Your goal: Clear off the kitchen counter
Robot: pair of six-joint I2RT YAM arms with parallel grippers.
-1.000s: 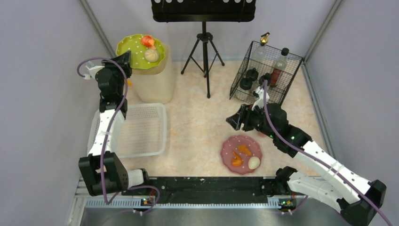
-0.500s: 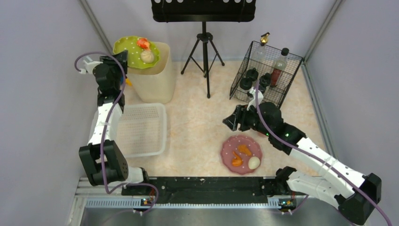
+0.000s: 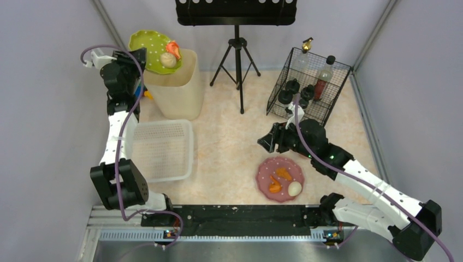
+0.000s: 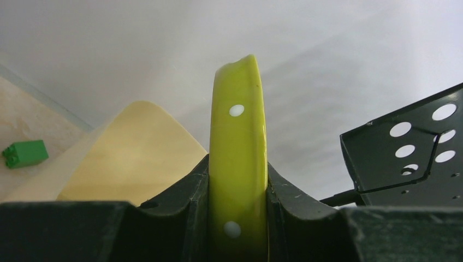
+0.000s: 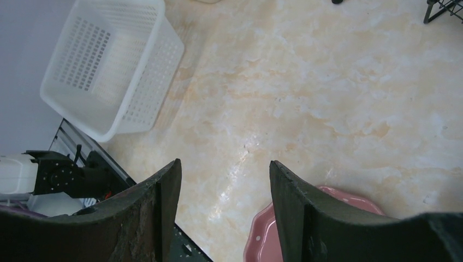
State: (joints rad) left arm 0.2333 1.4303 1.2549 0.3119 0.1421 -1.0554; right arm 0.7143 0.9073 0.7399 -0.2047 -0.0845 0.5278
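The left tool [image 3: 137,58] pinches the tilted green plate [image 3: 147,42] at nine o'clock; its food [image 3: 168,60] may miss the bin [image 3: 177,93]. The right tool [image 5: 224,188] gapes empty.

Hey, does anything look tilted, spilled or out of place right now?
The green plate is tilted over the beige bin, pinched at its rim by the left claw, with its food bunched at the bin-side edge. That looks deliberate, not a spill.

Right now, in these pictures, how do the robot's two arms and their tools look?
The left arm and right arm have white shells and black joints; a purple cable runs along each. The left tool and right tool are black, with two thick fingers, curved inside.
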